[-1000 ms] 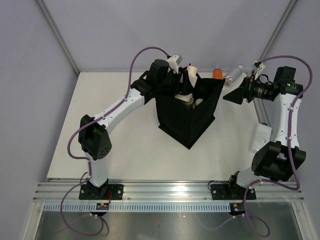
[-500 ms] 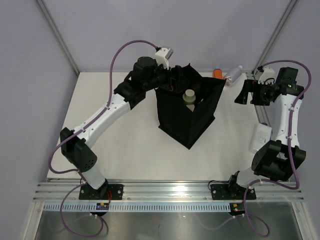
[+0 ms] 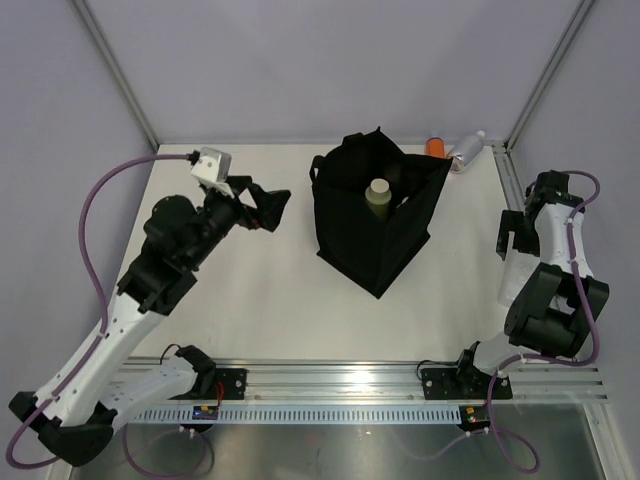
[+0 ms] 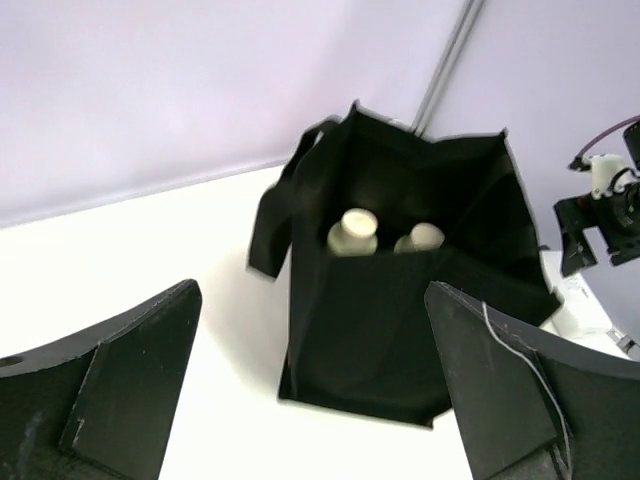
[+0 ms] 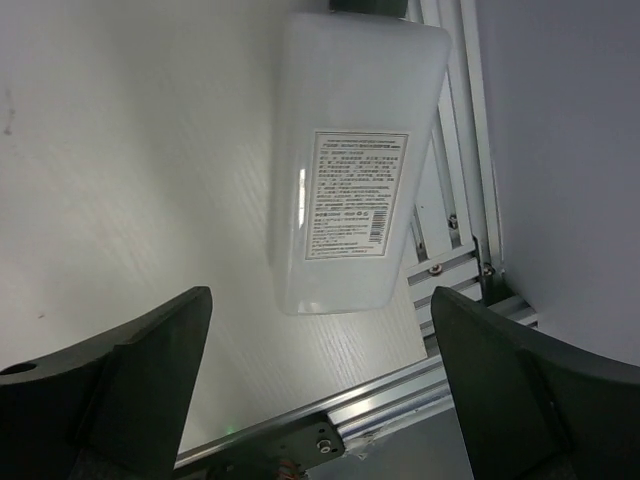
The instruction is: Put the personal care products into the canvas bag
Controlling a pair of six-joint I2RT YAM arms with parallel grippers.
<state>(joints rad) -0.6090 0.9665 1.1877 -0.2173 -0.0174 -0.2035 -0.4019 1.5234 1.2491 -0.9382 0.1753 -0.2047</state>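
1. The left gripper point(image 3: 262, 210) hangs wide and empty to the left of the bag point(image 3: 375, 255), facing its open mouth.
2. The bag stands upright mid-table point(image 3: 260, 300) with its mouth gaping, so bottles can drop in from above. Two caps point(image 4: 352, 232) show inside, both upright.
3. The right gripper point(image 5: 318, 291), jaws also wide, holds nothing. It hovers over the flat white bottle point(image 5: 355, 160), which lies label-up near the table's right edge, probably lined up for a pick.
4. An orange bottle point(image 3: 436, 147) and a clear bottle point(image 3: 468, 150) lie just behind the bag, not yet packed.
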